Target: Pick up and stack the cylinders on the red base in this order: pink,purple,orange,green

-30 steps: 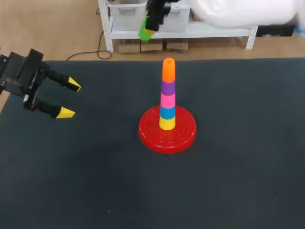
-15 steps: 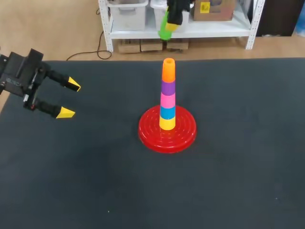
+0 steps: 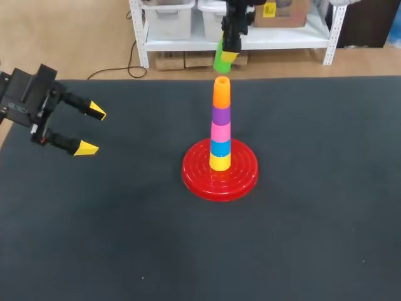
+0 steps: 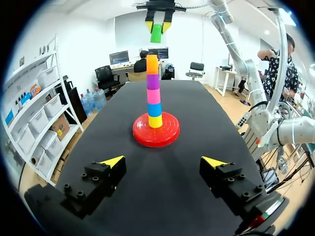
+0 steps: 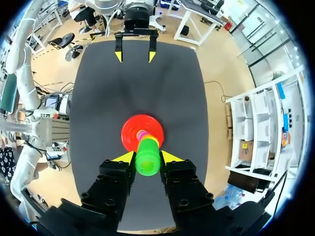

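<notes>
Carried green cylinder (image 3: 222,63) rightward, then lower, in right gripper (image 3: 226,55); now hanging close above top of orange cylinder (image 3: 221,93), no longer off to its left.

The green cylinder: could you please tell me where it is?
In the head view, the green cylinder is held in the right tool, above the orange cylinder topping the stack.

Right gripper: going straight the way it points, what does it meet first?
Likely the orange cylinder topping the stack; the right gripper, shut on the green cylinder, points down nearly over it. Alignment uncertain.
</notes>
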Motion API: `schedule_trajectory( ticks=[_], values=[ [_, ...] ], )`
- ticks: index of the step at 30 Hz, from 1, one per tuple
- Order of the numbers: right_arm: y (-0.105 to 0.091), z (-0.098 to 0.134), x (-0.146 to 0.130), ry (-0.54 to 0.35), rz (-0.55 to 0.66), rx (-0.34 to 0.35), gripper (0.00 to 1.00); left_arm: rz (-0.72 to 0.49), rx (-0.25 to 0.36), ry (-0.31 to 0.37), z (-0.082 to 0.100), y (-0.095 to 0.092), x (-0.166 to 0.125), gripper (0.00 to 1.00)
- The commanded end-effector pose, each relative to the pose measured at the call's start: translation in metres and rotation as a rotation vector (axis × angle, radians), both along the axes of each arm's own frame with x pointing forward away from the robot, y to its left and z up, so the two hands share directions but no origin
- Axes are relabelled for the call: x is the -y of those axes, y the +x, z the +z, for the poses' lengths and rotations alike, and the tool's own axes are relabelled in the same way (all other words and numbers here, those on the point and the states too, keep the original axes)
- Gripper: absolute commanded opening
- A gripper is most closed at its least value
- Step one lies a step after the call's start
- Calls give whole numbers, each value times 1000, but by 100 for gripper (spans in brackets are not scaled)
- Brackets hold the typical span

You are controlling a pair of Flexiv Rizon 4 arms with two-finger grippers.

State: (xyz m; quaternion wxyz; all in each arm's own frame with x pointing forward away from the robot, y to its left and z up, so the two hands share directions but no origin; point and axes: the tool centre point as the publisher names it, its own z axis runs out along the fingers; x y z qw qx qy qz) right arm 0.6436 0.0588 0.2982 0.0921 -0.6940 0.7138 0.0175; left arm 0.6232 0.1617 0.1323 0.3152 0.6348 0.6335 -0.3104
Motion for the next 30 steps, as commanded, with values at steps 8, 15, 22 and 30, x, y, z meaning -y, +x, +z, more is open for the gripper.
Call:
schedule_trajectory(
  ticks=[8, 15, 22, 30],
  values=[
    [3, -12, 2, -8, -9, -49, 0, -2, 0, 0, 0, 1, -1, 100],
    [4, -19, 3, -15, -15, -69, 0, -2, 0, 0, 0, 1, -1, 100],
    [7, -24, 2, -23, -16, -86, 0, -2, 0, 0, 0, 1, -1, 100],
    [13, -31, -1, -22, -21, -100, 0, -2, 0, 0, 0, 1, -1, 100]
  ],
)
